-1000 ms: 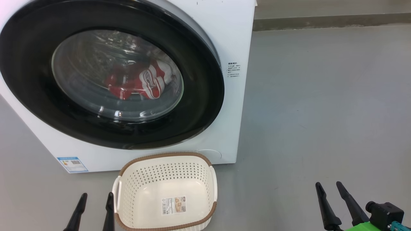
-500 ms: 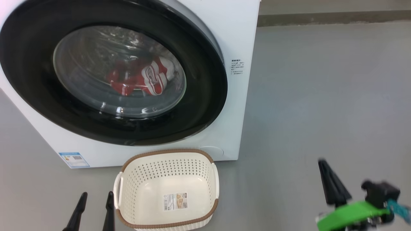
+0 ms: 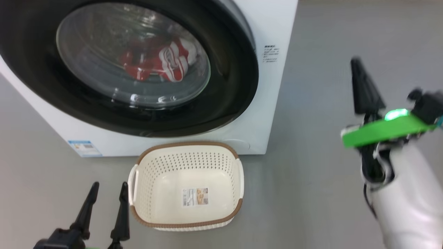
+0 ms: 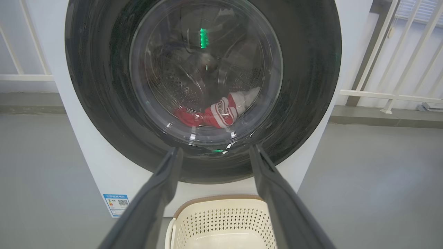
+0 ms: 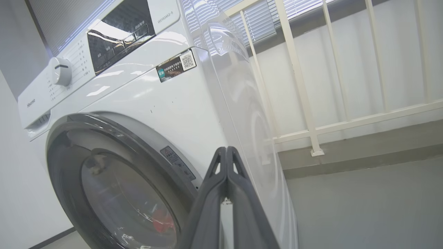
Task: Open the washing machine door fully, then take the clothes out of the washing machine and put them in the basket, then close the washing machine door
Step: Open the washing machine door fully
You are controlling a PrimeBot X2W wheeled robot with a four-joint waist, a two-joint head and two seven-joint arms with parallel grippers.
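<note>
In front of the washing machine (image 3: 273,27), toward its left side, the left gripper (image 3: 109,185) hangs low, its two dark fingers spread wide with nothing between them. Just right of it, the basket (image 3: 188,148) stands on the floor close before the machine's front, below the washing machine door (image 3: 235,86); a paper label lies on its bare bottom. The door sits closed against the machine, and the clothes (image 3: 166,62) lie low in the drum behind its glass. A small blue sticker (image 3: 84,148) marks the machine's lower left corner. The floor (image 3: 328,69) is smooth and grey. Right of the machine, well apart from it, the right gripper (image 3: 358,69) is raised in the air, fingers pressed together and holding nothing. The left wrist view shows the perforated drum wall (image 4: 180,83) through the glass. The right wrist view shows the control panel (image 5: 117,27) and dial (image 5: 60,71) on the machine's top, and a white railing (image 5: 311,103) behind it.
</note>
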